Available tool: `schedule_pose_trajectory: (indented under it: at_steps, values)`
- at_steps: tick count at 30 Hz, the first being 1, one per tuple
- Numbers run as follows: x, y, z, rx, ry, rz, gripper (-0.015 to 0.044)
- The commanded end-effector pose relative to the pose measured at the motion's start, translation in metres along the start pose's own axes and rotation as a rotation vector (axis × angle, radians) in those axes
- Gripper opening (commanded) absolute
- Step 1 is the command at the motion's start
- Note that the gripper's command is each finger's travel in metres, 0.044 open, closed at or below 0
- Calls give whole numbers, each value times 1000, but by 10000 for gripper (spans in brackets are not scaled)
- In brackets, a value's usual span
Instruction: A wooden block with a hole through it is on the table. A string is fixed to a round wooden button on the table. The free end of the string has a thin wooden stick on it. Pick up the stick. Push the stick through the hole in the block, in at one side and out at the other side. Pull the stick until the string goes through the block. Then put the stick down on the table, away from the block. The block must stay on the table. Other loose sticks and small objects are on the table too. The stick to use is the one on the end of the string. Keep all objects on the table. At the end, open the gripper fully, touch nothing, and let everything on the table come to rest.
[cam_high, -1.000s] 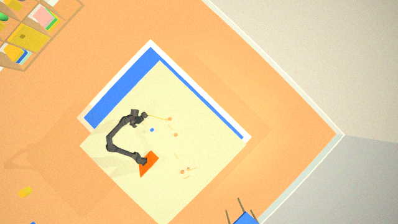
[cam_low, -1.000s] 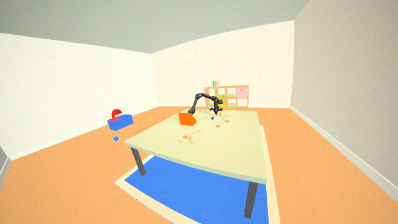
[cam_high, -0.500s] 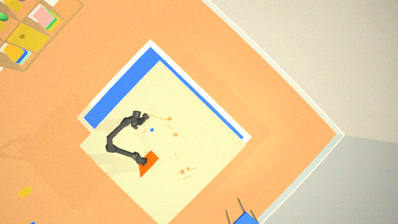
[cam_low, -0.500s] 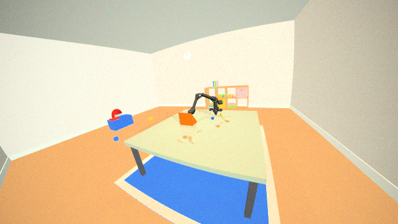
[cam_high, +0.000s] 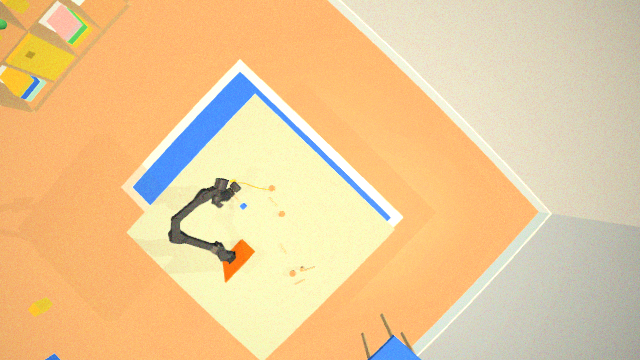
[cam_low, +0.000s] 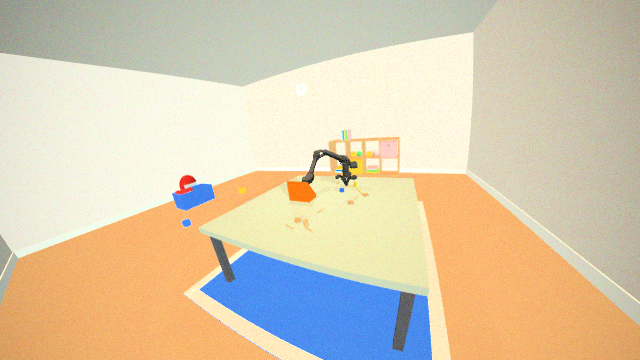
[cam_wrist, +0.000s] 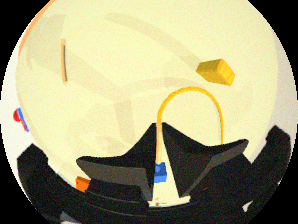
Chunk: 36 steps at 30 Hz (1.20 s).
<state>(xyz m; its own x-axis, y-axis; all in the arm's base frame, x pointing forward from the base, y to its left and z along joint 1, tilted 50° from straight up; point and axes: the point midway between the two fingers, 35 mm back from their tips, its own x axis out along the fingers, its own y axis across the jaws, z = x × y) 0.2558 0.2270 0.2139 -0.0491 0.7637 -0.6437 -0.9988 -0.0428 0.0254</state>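
Wrist view, nearest first: the pincer (cam_wrist: 161, 163) is clamped narrow on the thin wooden stick (cam_wrist: 161, 144), which stands between the two dark fingers and pokes out toward 12 o'clock. From the stick's tip a yellow string (cam_wrist: 189, 94) arcs up and over, dropping out of sight at about 3 o'clock behind the right-hand finger. Beyond the arc, at roughly 2 o'clock, a small yellow block (cam_wrist: 217, 72) lies on the tabletop (cam_wrist: 133, 36), apart from stick and string alike; whether this is the block with the hole cannot be told, as no hole shows. Further off, at 10 o'clock, a loose stick (cam_wrist: 64, 62) lies alone. From overhead, the string runs from the pincer toward 3 o'clock to a round wooden button (cam_high: 271, 188); a small blue cube (cam_high: 243, 206) sits just beside the arm at about 5 o'clock, and a second button (cam_high: 281, 214) beyond it. At the far side of the tabletop lie another button (cam_high: 292, 273) and more sticks. Judgement: pickup is done, stick is carried clear of the tabletop, threading not begun. Next move calls for finding the hole's axis, lining the stick's tip on it, and entering gently so the block is not shoved.
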Motion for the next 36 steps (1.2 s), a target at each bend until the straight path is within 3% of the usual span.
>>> schedule_pose_trajectory:
  at_steps: [1,36]
  values:
    - [-1,1,-4,-6,-4,-2,0]
    - [0,2,-49,-4,-5,-1,0]
